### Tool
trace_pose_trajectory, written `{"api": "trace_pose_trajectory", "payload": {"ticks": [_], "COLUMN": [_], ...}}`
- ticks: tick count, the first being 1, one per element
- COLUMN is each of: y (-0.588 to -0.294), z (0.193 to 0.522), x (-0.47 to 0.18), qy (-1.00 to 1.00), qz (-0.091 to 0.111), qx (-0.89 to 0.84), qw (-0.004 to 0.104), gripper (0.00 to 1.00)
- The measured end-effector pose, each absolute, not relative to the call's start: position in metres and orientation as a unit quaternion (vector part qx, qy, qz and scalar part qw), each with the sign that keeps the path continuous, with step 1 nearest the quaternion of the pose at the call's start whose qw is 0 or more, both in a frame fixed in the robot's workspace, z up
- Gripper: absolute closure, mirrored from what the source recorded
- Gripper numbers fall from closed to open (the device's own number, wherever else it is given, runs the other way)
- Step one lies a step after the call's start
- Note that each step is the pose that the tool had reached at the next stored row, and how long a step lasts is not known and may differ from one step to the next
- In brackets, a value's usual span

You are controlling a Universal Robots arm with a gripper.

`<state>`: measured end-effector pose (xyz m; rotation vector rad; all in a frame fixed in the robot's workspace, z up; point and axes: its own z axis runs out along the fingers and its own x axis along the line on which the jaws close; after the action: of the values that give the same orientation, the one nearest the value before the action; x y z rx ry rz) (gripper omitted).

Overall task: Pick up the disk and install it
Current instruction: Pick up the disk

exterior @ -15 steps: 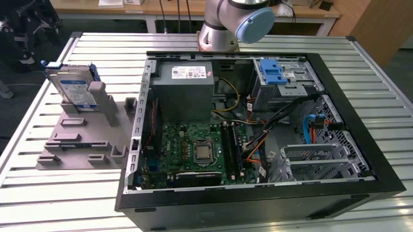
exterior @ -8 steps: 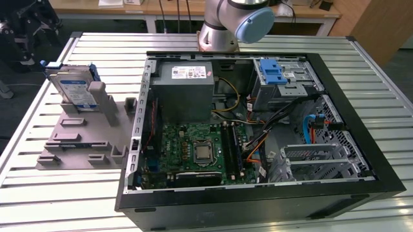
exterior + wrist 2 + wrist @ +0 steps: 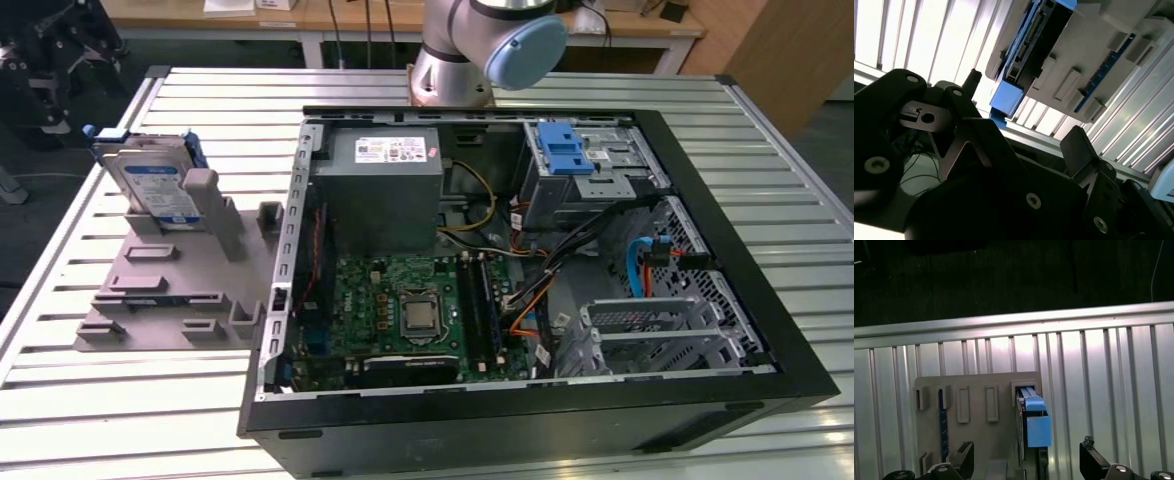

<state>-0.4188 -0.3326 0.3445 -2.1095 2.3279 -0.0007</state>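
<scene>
The disk stands in the grey fixture, fingers spread above.

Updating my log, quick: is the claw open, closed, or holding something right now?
Claw: open, holding nothing. The disk stands on edge in the grey fixture.

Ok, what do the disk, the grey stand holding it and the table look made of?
The disk: silvery metal body, glossy label, with a blue edge frame that looks like moulded plastic. The grey stand: matte, even grey, likely plastic. The table: bright ribbed slats with sheen, probably aluminium.
</scene>
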Motion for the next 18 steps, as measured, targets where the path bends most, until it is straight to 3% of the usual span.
{"api": "trace_pose_trajectory", "payload": {"ticks": [18], "y": [-0.331], "z": [0.337], "x": [-0.4211], "qy": [0.744], "qz": [0.0], "qx": [-0.668], "qw": [0.0], "gripper": [0.09]}}
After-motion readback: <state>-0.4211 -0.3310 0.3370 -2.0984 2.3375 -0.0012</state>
